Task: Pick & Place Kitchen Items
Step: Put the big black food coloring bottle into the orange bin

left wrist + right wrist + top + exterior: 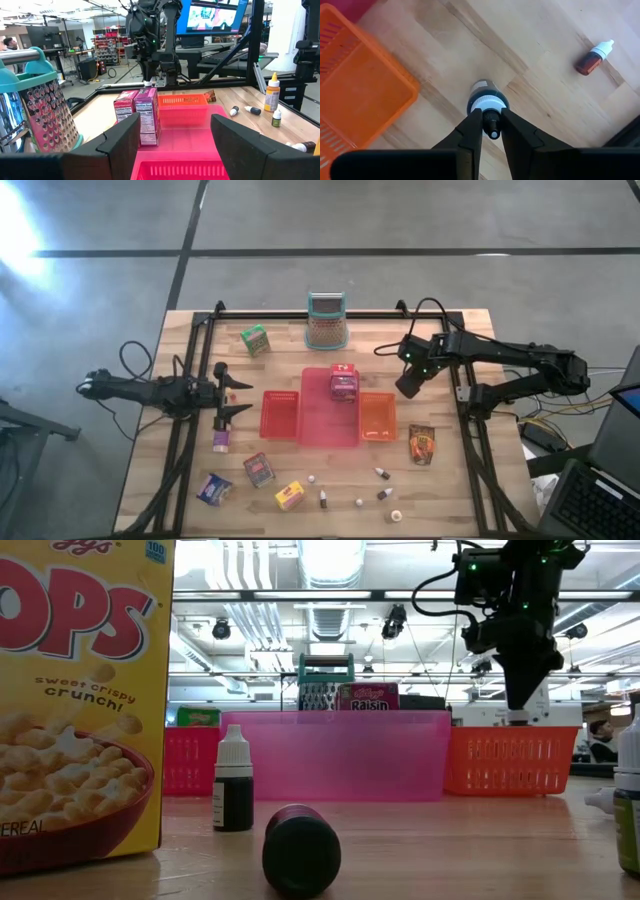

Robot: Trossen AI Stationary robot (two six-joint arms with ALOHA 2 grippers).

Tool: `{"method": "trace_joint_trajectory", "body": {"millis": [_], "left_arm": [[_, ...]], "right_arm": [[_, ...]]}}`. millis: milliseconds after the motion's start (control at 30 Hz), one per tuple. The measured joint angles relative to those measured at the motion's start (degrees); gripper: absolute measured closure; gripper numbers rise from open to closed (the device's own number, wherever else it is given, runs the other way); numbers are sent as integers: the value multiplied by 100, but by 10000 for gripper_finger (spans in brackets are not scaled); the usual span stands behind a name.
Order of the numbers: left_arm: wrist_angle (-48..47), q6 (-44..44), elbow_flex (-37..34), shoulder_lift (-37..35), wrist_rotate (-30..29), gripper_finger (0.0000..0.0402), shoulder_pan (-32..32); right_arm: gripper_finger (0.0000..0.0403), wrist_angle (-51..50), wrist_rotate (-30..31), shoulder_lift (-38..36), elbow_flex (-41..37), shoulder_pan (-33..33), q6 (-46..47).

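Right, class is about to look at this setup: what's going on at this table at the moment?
The right gripper is shut on a small bottle, holding it by its cap above the bare wood beside the orange tray. The left gripper waits open at the table's left side. Two boxes already stand in the pink tray; other boxes and bottles lie scattered along the front edge.

a pink tray point(330, 425) sits between a red tray point(280, 416) and an orange tray point(377, 418), on a pale striped wooden table point(440, 490). at twelve o'clock, the grater point(326, 322) is teal-rimmed; a yellow box point(289, 496) lies at six.
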Motion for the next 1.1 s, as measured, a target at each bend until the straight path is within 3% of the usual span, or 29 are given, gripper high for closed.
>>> {"method": "trace_joint_trajectory", "body": {"millis": [667,1100], "left_arm": [[0,0,0,0,1,154,0],[0,0,0,-1,1,154,0]], "right_arm": [[358,-151,-2,-6,1315,29,-281],[355,-21,-105,4,1781,1091,-81]]}}
